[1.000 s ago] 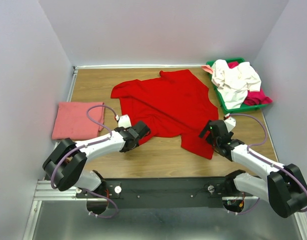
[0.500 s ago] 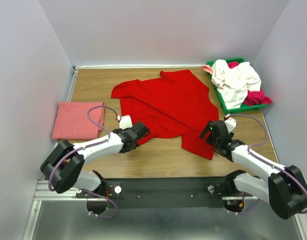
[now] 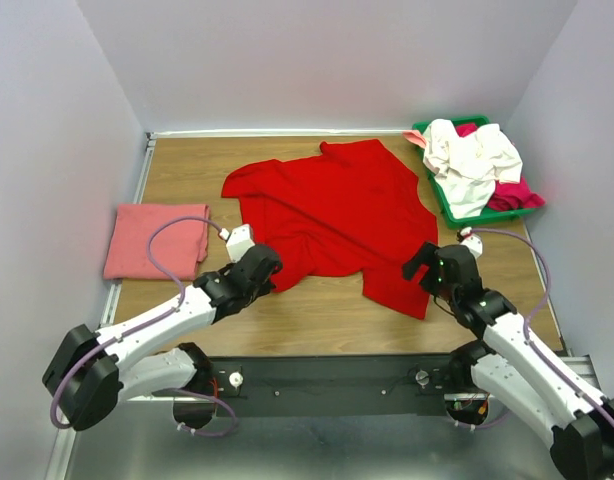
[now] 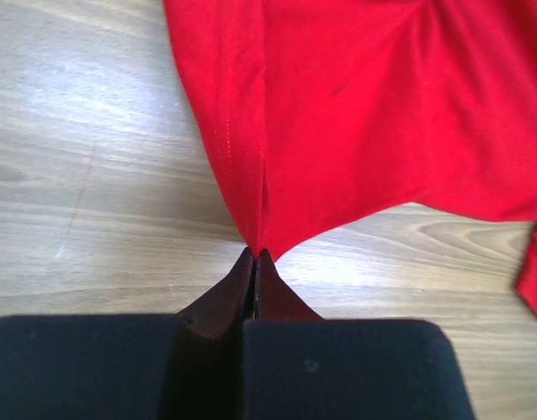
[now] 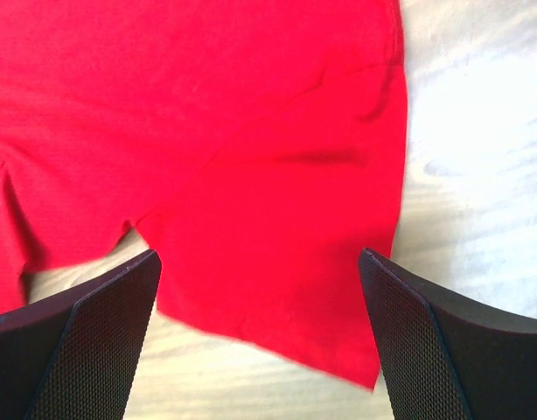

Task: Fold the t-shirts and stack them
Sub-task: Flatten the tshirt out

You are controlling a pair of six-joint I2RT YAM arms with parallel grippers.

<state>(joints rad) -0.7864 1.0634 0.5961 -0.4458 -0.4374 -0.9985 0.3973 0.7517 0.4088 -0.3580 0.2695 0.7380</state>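
The red shirt (image 3: 332, 215) lies spread, a little rumpled, across the middle of the table (image 3: 317, 315), with its collar towards the right. On my left wrist view the left gripper (image 4: 254, 258) has its fingers pressed together on the shirt's near left corner, and a fold of cloth runs up from the pinch. From above, that gripper (image 3: 265, 268) sits low at the shirt's near left edge.

The right gripper (image 5: 260, 262) hangs over the near right corner of the shirt with its fingers (image 5: 94, 332) spread wide and cloth showing between them. I can't tell whether they touch it. In the top view it (image 3: 434, 265) is right at that corner.

The pink shirt (image 3: 152, 240) lies folded square at the table's left edge, apart from the red one. At the far right corner the tray (image 3: 439, 203) holds a crumpled white shirt (image 3: 472, 160) heaped on a magenta shirt (image 3: 517, 195).
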